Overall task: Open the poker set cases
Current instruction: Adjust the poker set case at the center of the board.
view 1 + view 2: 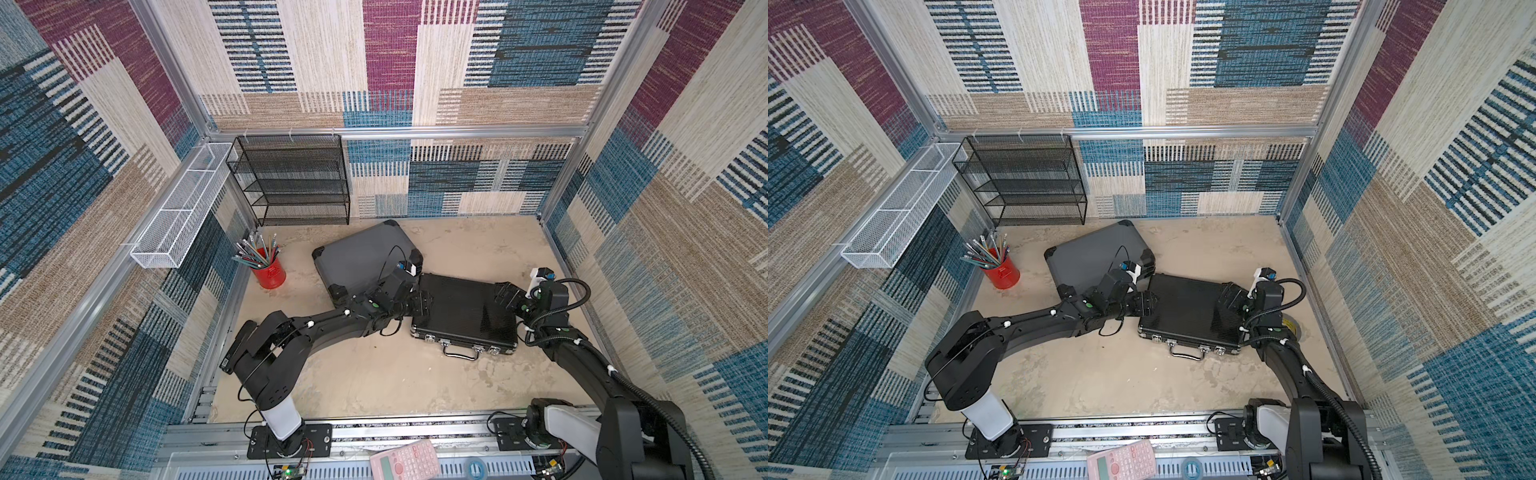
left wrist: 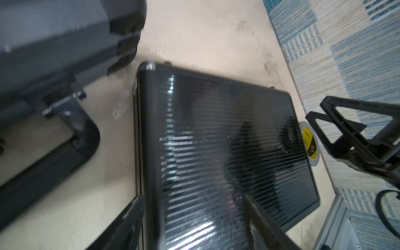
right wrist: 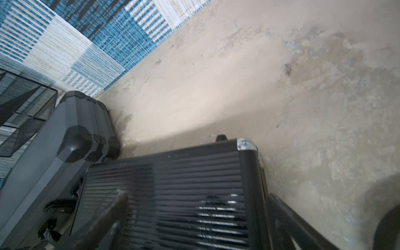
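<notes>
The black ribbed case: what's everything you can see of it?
The black case lies flat and shut on the beige table. Its top is glossy and finely ribbed, and it has silver corner caps. Its front edge, facing the robot's base, carries silver latches and a thin metal handle. One far corner sits close against the grey case. Both arms' open jaws straddle its opposite side edges, left and right; whether they touch it is unclear.
</notes>
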